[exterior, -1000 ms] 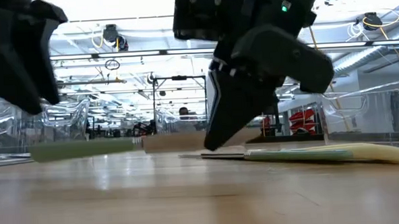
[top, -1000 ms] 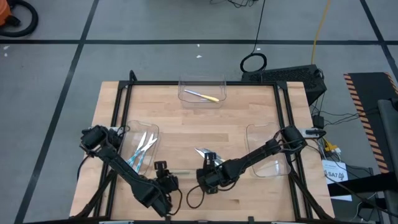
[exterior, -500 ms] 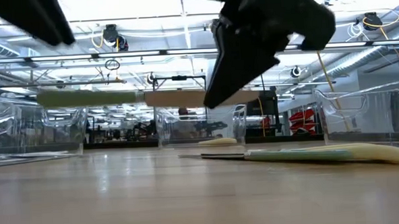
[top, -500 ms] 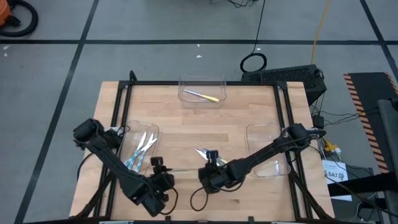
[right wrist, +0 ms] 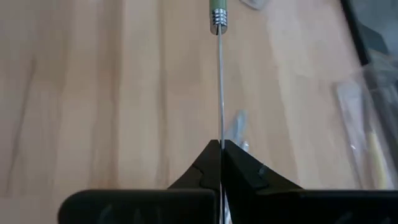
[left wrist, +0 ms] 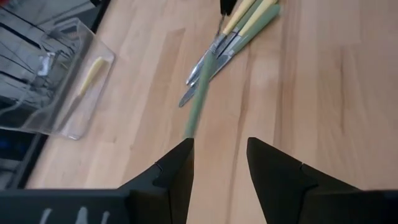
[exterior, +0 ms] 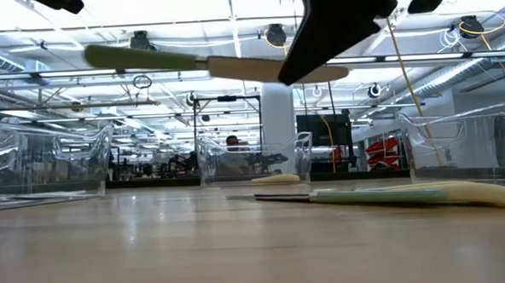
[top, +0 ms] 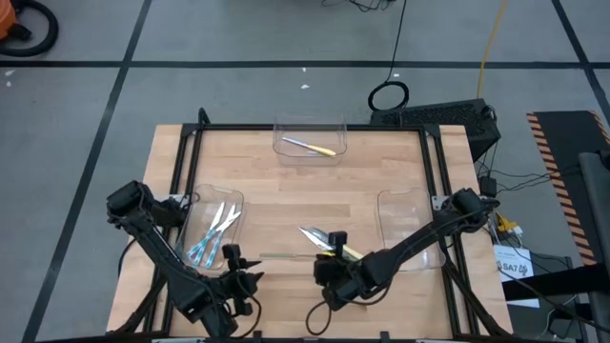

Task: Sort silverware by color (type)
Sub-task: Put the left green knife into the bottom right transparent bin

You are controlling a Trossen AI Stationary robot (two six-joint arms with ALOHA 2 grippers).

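A green-handled knife hangs in the air above the near middle of the table, its handle pointing toward the table's left. My right gripper is shut on its blade. My left gripper is open at the near edge, just short of the handle's free end and touching nothing. A small heap of utensils with yellow and green handles lies flat on the wood beside my right gripper; it also shows in the left wrist view. My right gripper pinches the knife's blade at its tip end between the two fingers, which slant down from the table's right, at an angle to the knife. The knife is lifted clear and sticks out past the fingertips, the handle end slightly higher.
A clear bin at the left holds light-blue-handled utensils. A clear bin at the far edge holds a yellow-handled one. A third clear bin stands at the right. A black frame runs along the table's sides.
My right gripper has risen, lifting the green knife off the table, with the handle end tipping a little higher. My left gripper has gone up.
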